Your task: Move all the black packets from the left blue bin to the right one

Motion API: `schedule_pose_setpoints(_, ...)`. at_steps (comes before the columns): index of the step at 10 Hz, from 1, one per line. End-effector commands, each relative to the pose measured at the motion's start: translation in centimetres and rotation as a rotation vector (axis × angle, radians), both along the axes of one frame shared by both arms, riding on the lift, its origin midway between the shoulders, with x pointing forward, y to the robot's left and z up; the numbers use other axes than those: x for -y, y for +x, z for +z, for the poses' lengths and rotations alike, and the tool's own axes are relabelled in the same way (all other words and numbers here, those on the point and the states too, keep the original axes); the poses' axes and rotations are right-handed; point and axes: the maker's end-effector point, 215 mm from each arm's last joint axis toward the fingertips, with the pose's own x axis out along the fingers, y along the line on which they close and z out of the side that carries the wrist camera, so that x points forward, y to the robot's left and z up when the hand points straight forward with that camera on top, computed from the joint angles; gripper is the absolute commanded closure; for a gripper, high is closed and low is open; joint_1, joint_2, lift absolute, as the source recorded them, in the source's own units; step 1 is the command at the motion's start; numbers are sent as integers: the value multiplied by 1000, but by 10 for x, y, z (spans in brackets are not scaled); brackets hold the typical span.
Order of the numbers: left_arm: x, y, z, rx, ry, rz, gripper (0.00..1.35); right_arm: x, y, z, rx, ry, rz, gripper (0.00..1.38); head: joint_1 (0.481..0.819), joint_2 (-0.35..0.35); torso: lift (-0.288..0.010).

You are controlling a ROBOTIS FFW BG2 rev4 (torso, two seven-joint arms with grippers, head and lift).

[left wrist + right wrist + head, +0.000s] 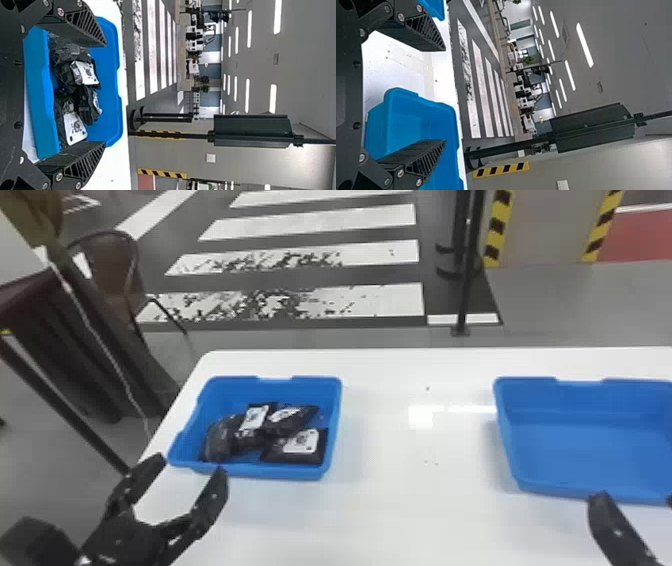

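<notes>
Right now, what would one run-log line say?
left gripper: open, near left bin; right gripper: open, near right bin; black packets: inside left bin

Right blue bin (590, 445) partly beyond the head view's right edge

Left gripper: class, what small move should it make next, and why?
Probably the left gripper should ease forward and down over the black packets: its fingers are open and hold nothing, near the close edge of the left blue bin, where the packets lie.
</notes>
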Motion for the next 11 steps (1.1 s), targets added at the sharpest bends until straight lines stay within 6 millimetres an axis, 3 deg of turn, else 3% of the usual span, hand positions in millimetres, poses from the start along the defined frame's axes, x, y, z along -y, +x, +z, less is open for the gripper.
schedule_pose_setpoints(1, 0, 0, -1, -2, -5, 1, 165, 0, -1, -1, -2, 1, -1, 213, 695, 193, -140)
schedule_pose_setpoints(9, 0, 1, -5, -11, -11, 4, 165, -1, -1, -3, -7, 11, 2, 214, 695, 196, -140)
schedule_pose_setpoints(11, -6, 10, -11, -27, -17, 18, 165, -1, -1, -3, -7, 12, 3, 213, 695, 196, -140)
